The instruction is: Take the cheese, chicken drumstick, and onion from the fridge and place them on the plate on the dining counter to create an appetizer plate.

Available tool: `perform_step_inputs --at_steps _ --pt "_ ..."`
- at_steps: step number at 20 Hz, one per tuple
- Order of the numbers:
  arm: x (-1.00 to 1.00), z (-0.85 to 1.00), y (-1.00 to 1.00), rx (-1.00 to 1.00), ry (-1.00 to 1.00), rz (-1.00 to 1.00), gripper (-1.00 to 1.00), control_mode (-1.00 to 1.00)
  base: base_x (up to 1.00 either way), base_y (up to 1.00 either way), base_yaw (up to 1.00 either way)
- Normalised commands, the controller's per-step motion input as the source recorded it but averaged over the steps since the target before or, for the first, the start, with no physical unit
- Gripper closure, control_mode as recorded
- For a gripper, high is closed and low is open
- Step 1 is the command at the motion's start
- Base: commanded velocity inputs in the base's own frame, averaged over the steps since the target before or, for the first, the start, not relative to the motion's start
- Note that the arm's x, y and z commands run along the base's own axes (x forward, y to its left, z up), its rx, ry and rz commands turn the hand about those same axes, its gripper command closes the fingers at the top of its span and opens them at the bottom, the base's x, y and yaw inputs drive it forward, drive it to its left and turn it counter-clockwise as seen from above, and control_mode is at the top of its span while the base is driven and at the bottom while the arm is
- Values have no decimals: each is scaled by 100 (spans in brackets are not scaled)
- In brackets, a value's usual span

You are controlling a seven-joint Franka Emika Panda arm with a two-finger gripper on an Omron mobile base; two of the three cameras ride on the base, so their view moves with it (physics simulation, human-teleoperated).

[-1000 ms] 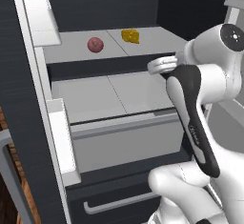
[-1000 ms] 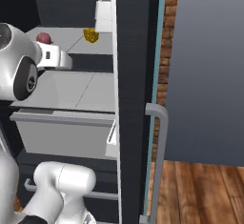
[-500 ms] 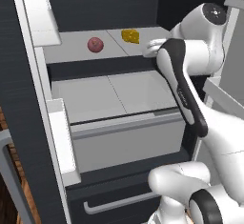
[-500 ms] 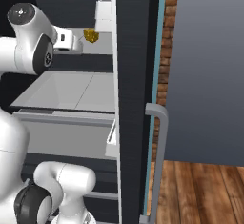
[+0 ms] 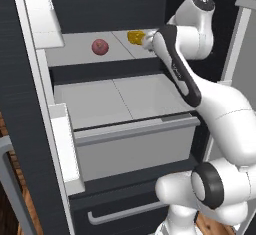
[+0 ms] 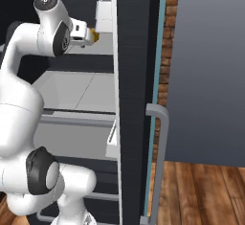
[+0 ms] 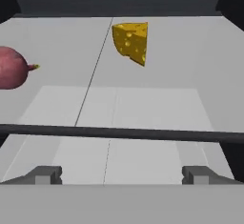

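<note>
Fingers held wide apart before the fridge shelf.
The cheese (image 7: 131, 42) is seen ahead of the fingers (image 7: 45, 174), the onion (image 7: 12, 68) off to one side; nothing is gripped.

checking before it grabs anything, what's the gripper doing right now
Gripper: open and empty, pointed at the cheese on the fridge shelf, not touching it.

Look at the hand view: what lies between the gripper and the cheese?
The fridge shelf's dark front edge and bare grey surface separate the open gripper from the cheese.
</note>
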Motion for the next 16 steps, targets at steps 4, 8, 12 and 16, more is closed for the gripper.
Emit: perform_step_inputs --at_steps 4,8,12,16 --pt "24 9 0 0 0 0 -100 -100 0 0 0" --pt "33 1 0 0 0 0 -100 -100 0 0 0" --pt "47 0 0 0 0 0 -100 -100 0 0 0" --pt "57 0 0 0 0 0 -100 -100 0 0 0"
